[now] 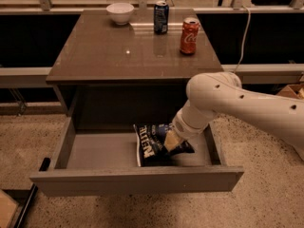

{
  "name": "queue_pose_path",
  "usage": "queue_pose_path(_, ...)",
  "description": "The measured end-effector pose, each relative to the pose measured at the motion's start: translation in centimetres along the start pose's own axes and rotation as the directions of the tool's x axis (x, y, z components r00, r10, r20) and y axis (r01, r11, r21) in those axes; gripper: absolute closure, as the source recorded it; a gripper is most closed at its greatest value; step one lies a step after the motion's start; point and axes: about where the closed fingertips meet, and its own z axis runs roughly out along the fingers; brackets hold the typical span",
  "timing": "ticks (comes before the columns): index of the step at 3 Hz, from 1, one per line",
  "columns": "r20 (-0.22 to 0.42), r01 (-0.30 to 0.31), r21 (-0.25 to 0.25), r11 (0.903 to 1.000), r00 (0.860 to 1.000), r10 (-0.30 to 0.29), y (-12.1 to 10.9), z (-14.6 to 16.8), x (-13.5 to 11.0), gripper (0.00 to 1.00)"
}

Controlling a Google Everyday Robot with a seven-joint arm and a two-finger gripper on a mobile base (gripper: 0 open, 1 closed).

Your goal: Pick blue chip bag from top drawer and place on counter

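Observation:
The top drawer stands pulled open below the counter. The blue chip bag, dark navy with white lettering, lies on the drawer floor right of centre, propped up a little. My white arm reaches in from the right. My gripper is down inside the drawer, on the bag's right half and touching it. The arm's wrist hides part of the bag's upper right.
On the counter stand a white bowl at the back, a dark blue soda can and a red cola can. A white cable hangs behind the counter's right side. A cardboard box sits at the far right.

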Motion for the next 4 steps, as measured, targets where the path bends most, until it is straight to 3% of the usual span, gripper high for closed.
queue_pose_path(4, 0.007, 0.017, 0.011, 0.9998, 1.0, -0.017, 0.29, -0.67, -0.56, 1.0)
